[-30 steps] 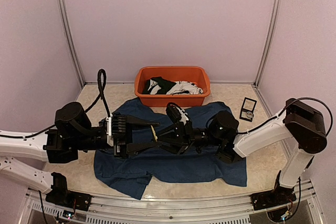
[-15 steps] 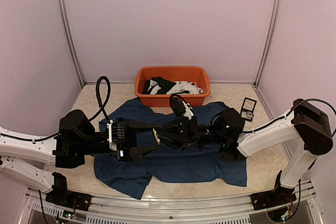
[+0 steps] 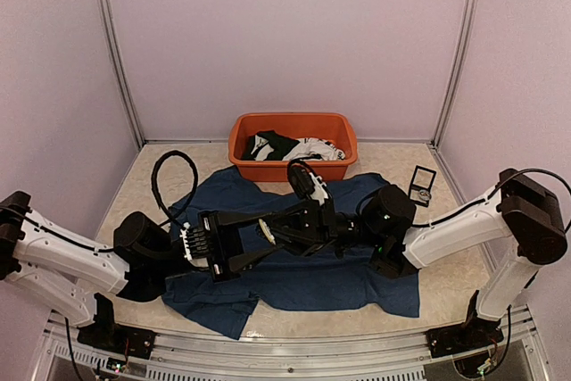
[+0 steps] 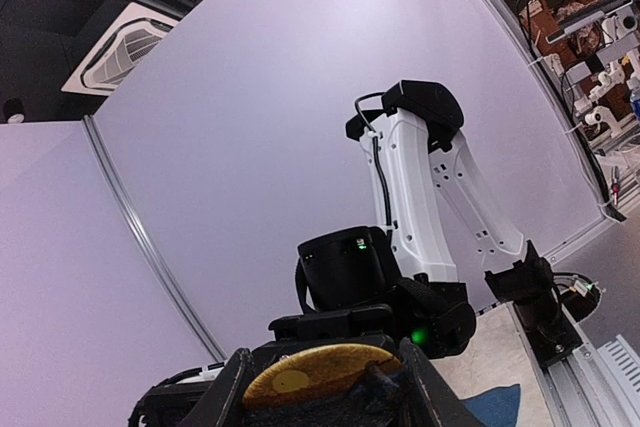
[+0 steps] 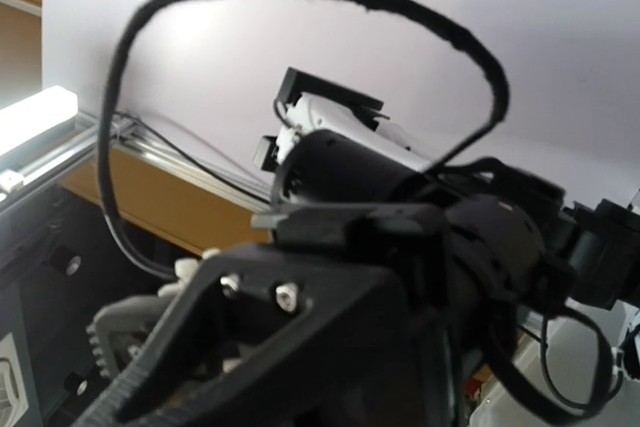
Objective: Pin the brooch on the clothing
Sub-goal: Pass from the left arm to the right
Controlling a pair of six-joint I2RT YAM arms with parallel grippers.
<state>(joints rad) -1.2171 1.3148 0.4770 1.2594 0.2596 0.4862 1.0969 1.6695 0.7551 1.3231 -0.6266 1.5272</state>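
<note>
- Two grippers are seen tip to tip at the centre of the top view, above the T-shirt [image 3: 339, 278]: the left gripper [image 3: 257, 236] reaches in from the lower left and the right gripper [image 3: 277, 233] from the right.
- A round, pale gold brooch [image 4: 310, 375] is shown at the bottom centre of the left wrist view, clamped edge to edge between the left gripper's fingers [image 4: 228, 392].
- The right gripper's jaws are partly open; its wrist view is filled by the blurred black body of the other arm.
- The navy T-shirt is spread over the lower middle of the table [image 3: 143, 171], under both wrists.
- An orange tub [image 3: 294, 120] holding black and white garments [image 3: 299, 147] is set just above the shirt's upper edge.
- A small black-framed object [image 3: 421, 186] is seen at the right, just beyond the shirt.
</note>
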